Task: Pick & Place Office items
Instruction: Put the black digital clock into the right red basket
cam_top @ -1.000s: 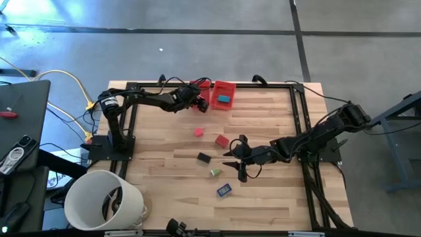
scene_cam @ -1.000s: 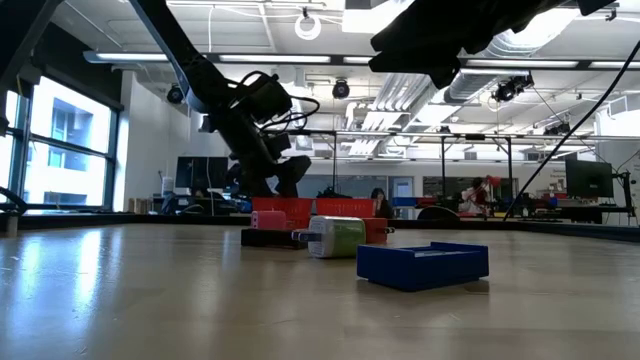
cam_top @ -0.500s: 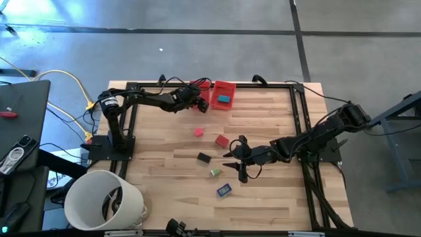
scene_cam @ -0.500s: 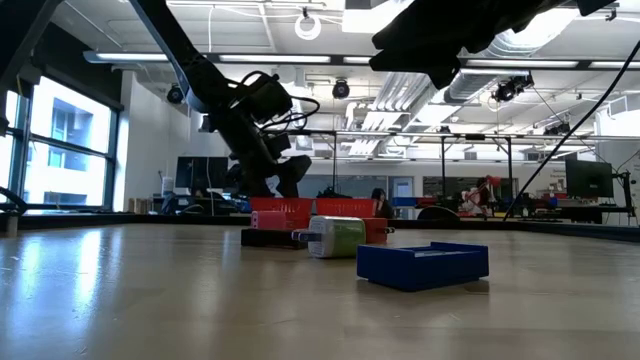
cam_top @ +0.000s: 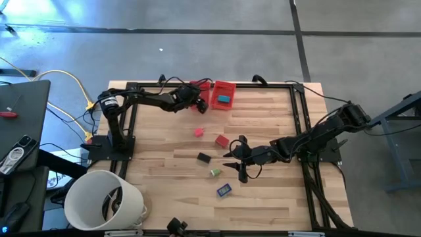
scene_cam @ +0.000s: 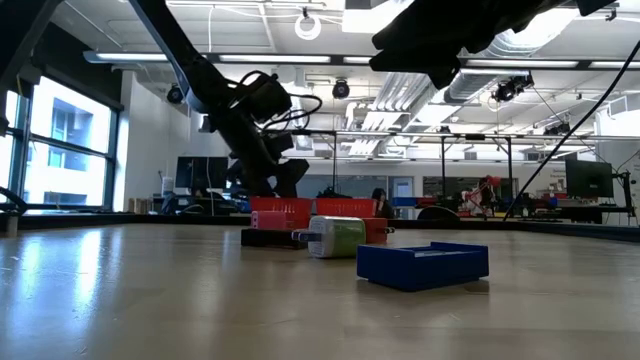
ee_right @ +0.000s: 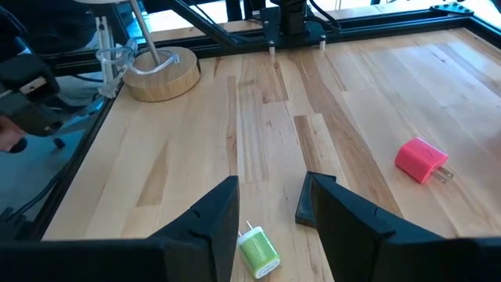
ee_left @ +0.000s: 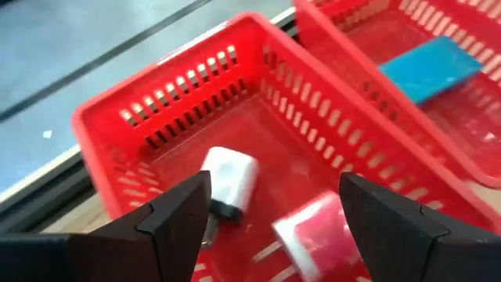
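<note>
My left gripper point(cam_top: 198, 103) point(ee_left: 274, 205) hangs open over the left of two red bins point(ee_left: 156, 94) at the table's far edge. A white plug piece point(ee_left: 228, 182) and a red-and-white one point(ee_left: 309, 233) lie on that bin's floor, below the fingers and apart from them. The right bin point(cam_top: 225, 95) holds a blue piece point(ee_left: 429, 67). On the table lie a pink piece point(cam_top: 198, 132), a red one point(cam_top: 222, 140), a black one point(cam_top: 204, 157), a green one point(cam_top: 215, 172) and a dark blue one point(cam_top: 224, 190). My right gripper point(cam_top: 233, 162) point(ee_right: 270, 205) is open above the table, just right of the black and green pieces.
A big white bucket point(cam_top: 105, 201) stands off the table's near left corner. A black frame point(cam_top: 297, 118) runs along the table's edges. Bare wood lies between the loose pieces and the bins, and along the table's near edge.
My left gripper has rolled a little about its own pointing line while staying over the left bin. The right arm and the loose pieces on the table have kept still.
</note>
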`<action>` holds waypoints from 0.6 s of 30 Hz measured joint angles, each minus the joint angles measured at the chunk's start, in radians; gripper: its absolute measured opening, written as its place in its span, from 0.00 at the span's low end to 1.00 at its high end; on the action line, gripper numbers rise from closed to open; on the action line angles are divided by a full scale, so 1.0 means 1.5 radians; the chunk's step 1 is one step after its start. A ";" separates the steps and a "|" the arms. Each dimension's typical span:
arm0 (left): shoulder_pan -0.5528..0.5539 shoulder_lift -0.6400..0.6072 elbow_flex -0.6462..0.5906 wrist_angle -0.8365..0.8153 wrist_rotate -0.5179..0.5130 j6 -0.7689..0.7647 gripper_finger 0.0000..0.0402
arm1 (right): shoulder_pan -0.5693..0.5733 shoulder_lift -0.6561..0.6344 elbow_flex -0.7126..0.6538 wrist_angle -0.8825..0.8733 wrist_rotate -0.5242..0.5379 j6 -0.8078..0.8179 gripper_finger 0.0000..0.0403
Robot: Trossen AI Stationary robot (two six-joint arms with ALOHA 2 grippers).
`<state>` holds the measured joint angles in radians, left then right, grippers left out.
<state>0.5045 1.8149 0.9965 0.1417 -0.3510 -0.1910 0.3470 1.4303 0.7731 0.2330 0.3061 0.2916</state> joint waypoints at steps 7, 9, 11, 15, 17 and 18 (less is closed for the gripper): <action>-0.029 -0.022 0.003 0.019 -0.016 0.085 0.68 | 0.000 0.000 0.000 -0.014 0.000 0.000 0.36; -0.035 -0.038 0.003 0.022 -0.016 0.113 0.68 | 0.000 0.000 0.000 -0.014 0.000 0.000 0.36; -0.038 -0.056 0.003 0.022 -0.016 0.120 0.68 | 0.000 0.000 0.000 -0.014 0.000 0.000 0.36; -0.044 -0.087 0.003 0.021 -0.016 0.131 0.68 | 0.000 0.000 0.000 -0.014 0.000 0.000 0.36; -0.048 -0.099 0.003 0.018 -0.016 0.143 0.68 | 0.000 0.000 0.000 -0.014 -0.001 0.000 0.36; -0.051 -0.103 0.003 0.016 -0.016 0.145 0.68 | 0.000 0.000 0.000 -0.014 -0.001 0.001 0.36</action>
<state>0.4278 1.6608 1.0012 0.1659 -0.3756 0.0267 0.3470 1.4303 0.7727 0.2120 0.3043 0.2932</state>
